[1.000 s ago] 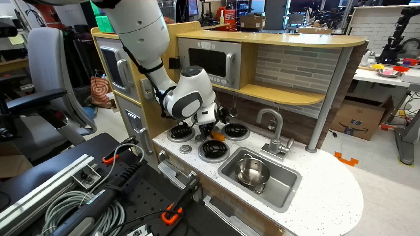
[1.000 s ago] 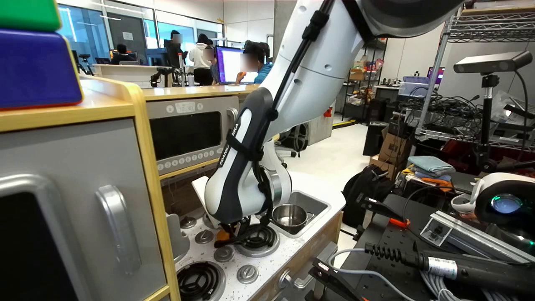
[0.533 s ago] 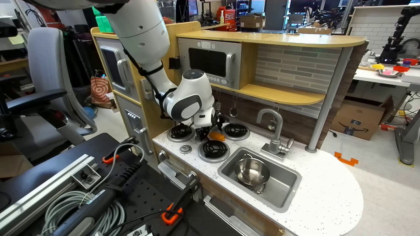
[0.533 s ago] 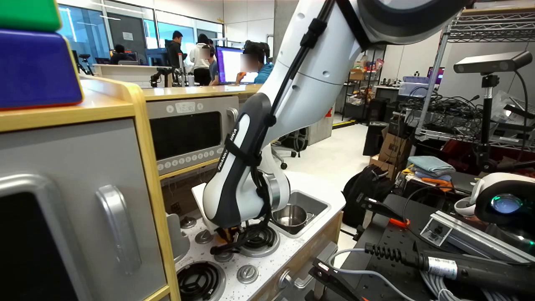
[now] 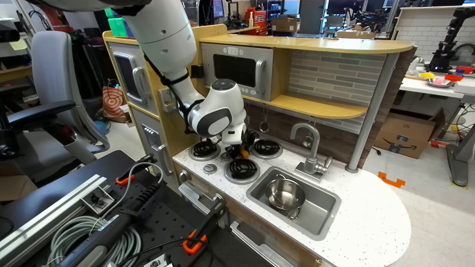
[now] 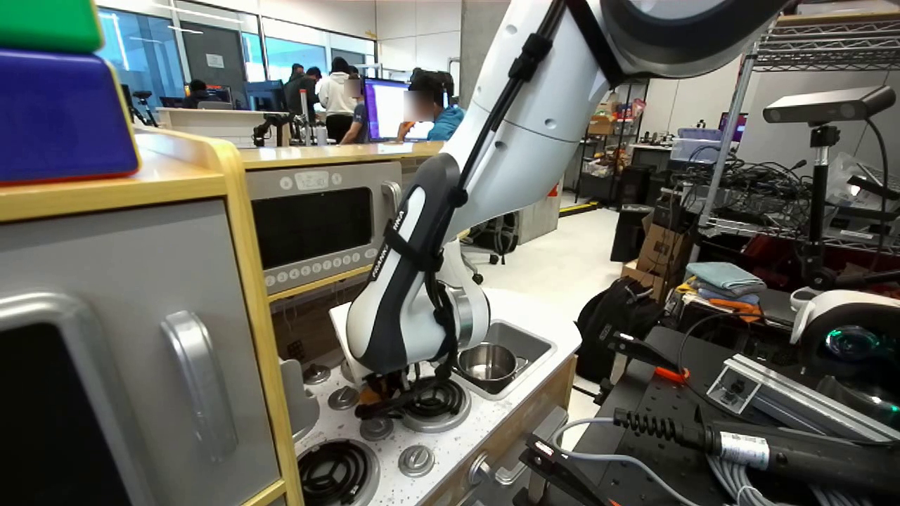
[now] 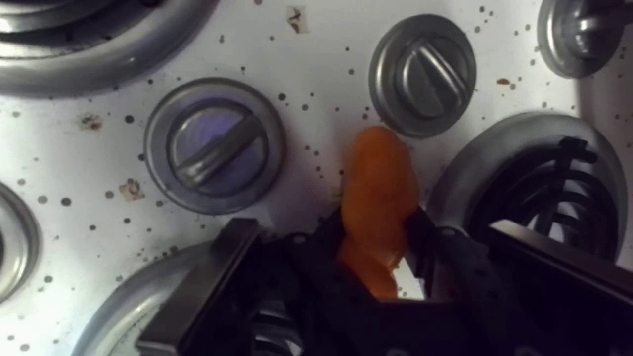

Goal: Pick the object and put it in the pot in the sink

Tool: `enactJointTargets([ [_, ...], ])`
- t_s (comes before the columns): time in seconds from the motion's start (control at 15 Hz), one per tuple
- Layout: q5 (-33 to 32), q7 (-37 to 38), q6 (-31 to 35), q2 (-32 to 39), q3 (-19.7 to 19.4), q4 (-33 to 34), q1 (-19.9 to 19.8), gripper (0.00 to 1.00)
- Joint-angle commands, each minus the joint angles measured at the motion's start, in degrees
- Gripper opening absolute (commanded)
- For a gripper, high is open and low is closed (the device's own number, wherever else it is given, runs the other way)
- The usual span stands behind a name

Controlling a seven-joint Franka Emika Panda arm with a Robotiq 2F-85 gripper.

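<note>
While its fingers (image 7: 419,240) press both sides of the orange object (image 7: 378,173), right of centre in the wrist view, the gripper (image 7: 378,227) is clamped on it; whether that touches the countertop (image 7: 316,79) is unclear. At lower right in an exterior view, the silver pot (image 5: 285,194) sits in the sink (image 5: 321,213).

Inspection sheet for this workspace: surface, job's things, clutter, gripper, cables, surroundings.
Surface: speckled white countertop, stove burners, knobs, small brown marks.
Job's things: elongated orange object, lift from countertop unclear; silver pot in sink, nothing seen inside pot.
Clutter: aluminum extrusion and orange-padded clamps on black table.
Gripper: looks shut on the orange object.
Cables: coiled gray cable on black table; black cable strapped along arm.
Surroundings: gray office chair, cardboard box, people.
</note>
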Motion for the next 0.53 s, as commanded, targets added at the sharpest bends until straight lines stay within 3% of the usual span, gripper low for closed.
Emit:
enactJointTargets([
  [0.0, -0.3, -4.8, 2.8, -4.3, 5.4, -3.5, -5.6, 0.07],
  [0.27, -0.4, -14.4, 6.4, -11.8, 14.4, -10.6, -16.3, 0.07],
  [0.47, 0.7, -18.8, 4.1, -15.2, 16.1, -15.7, -22.9, 0.07],
])
